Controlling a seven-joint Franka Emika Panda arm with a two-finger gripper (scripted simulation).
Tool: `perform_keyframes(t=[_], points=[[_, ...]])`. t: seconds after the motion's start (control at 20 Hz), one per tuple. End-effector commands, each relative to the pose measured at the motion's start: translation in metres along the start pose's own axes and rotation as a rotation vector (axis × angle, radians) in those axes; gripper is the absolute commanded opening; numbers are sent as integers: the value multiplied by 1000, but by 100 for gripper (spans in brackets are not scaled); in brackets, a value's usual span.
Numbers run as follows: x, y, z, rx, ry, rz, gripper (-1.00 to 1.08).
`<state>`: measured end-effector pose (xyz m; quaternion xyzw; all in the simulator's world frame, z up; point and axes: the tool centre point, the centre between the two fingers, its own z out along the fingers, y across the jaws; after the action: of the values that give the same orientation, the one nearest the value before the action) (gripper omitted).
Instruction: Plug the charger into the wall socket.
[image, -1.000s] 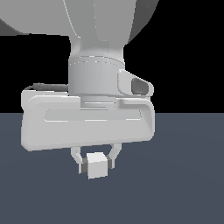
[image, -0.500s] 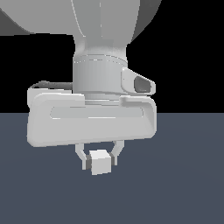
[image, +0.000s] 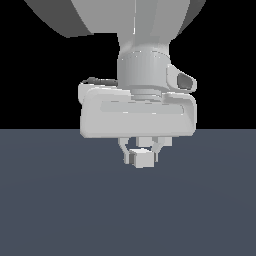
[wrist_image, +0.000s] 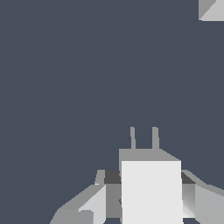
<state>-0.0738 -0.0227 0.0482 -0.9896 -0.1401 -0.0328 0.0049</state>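
Note:
My gripper (image: 140, 156) hangs above the dark grey floor (image: 60, 210) and is shut on the charger (image: 142, 159), a small white cube held between the two fingers. In the wrist view the charger (wrist_image: 151, 190) fills the gap between the fingers (wrist_image: 85, 208), and its two thin prongs (wrist_image: 143, 138) point away from the hand over bare floor. A corner of a white block (wrist_image: 212, 9) shows at the edge of the wrist view, apart from the prongs; it looks like the wall socket, but its dotted face does not show. The socket is mostly hidden in the exterior view, with only its lower edge showing below the hand, behind the fingers.
The dark grey floor (wrist_image: 65, 87) stretches flat around the gripper. The arm's large white hand body (image: 137, 115) blocks much of the exterior view. Nothing else shows.
The hand with the charger has moved toward the exterior view's right and upward, and looks smaller, farther from that camera. The grip on the charger is unchanged.

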Motion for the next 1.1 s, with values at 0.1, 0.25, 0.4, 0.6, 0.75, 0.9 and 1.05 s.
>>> perform_keyframes(t=[0.1, 0.25, 0.4, 0.6, 0.75, 0.9, 1.05], points=[[15, 35, -21, 0, 1, 10, -100], [23, 54, -33, -1, 1, 16, -100], [30, 69, -41, -1, 1, 20, -100], [35, 80, -48, -2, 1, 24, -100], [37, 84, -49, -2, 0, 25, -100], [38, 84, -50, -2, 0, 25, -100], [38, 84, -49, -2, 0, 25, -100]])
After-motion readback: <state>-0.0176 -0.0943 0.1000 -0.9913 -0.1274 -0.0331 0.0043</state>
